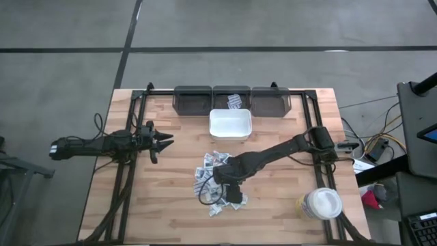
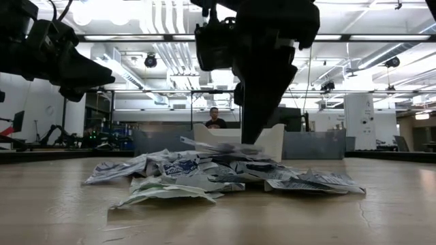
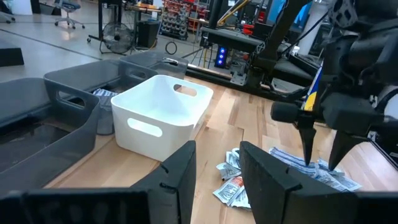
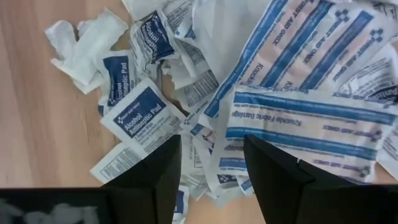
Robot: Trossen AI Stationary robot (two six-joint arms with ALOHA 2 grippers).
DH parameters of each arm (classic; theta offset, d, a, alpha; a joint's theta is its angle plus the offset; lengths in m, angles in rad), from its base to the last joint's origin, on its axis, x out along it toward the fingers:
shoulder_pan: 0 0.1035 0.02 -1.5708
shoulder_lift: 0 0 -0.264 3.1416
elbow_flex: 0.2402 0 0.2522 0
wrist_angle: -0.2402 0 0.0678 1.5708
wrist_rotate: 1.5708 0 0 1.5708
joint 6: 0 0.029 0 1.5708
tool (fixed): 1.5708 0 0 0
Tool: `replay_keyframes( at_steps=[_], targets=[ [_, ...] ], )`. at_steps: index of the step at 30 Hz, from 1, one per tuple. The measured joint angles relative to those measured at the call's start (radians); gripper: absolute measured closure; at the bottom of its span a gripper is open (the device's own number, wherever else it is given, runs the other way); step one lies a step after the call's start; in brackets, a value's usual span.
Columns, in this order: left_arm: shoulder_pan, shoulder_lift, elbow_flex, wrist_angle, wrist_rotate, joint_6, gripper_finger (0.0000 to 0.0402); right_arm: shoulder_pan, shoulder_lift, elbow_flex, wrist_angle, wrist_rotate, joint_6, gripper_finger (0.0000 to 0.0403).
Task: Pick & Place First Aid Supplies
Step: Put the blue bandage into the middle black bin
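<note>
The first aid supplies (image 1: 208, 171) lie in a loose heap of white and blue sachets on the middle of the wooden table, piled on one another (image 2: 204, 173). My right gripper (image 1: 231, 186) points steeply down over the heap's near right part, open. Its fingers stand on either side of overlapping sachets (image 4: 205, 134), beside a long bandage sachet (image 4: 298, 118). The left wrist view shows its tips (image 3: 322, 163) at the heap's top. My left gripper (image 1: 164, 141) waits open at the table's left, held level above the wood. My right gripper comes at the heap from above, and its open fingertips (image 3: 309, 158) reach down to the topmost sachets (image 3: 323, 174). Whether they touch them, I cannot tell.
A white bin (image 1: 230, 125) stands just beyond the heap. Three grey bins (image 1: 193, 100) line the far edge, and the middle one holds a few sachets (image 1: 234, 100). A white round lidded tub (image 1: 321, 203) sits near the front right corner. A person (image 2: 215, 120) shows in the room behind.
</note>
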Motion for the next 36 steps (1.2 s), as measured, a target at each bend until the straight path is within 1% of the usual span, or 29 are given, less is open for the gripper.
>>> replay_keyframes(
  at_steps=[8,11,18,28,31,36],
  targets=[
    [0.0,0.0,0.0,0.0,0.0,0.0,0.0278,0.0,-0.002,0.006,0.0,0.016,0.015,0.0232],
    [0.0,0.0,0.0,0.0,0.0,0.0,0.0278,0.0,-0.002,0.006,-0.001,0.031,0.026,0.0239],
    [0.0,0.0,0.0,0.0,0.0,0.0,0.0278,0.0,-0.002,0.003,-0.003,0.034,0.029,0.0286],
    [0.0,0.0,0.0,0.0,0.0,0.0,0.0278,0.0,-0.002,0.001,-0.003,0.061,0.03,0.0386],
    [0.0,0.0,0.0,0.0,0.0,0.0,0.0278,0.0,-0.002,0.001,-0.003,0.062,0.032,0.0393],
    [0.0,0.0,0.0,0.0,0.0,0.0,0.0278,0.0,-0.002,0.001,-0.003,0.061,0.032,0.0394]
  ],
)
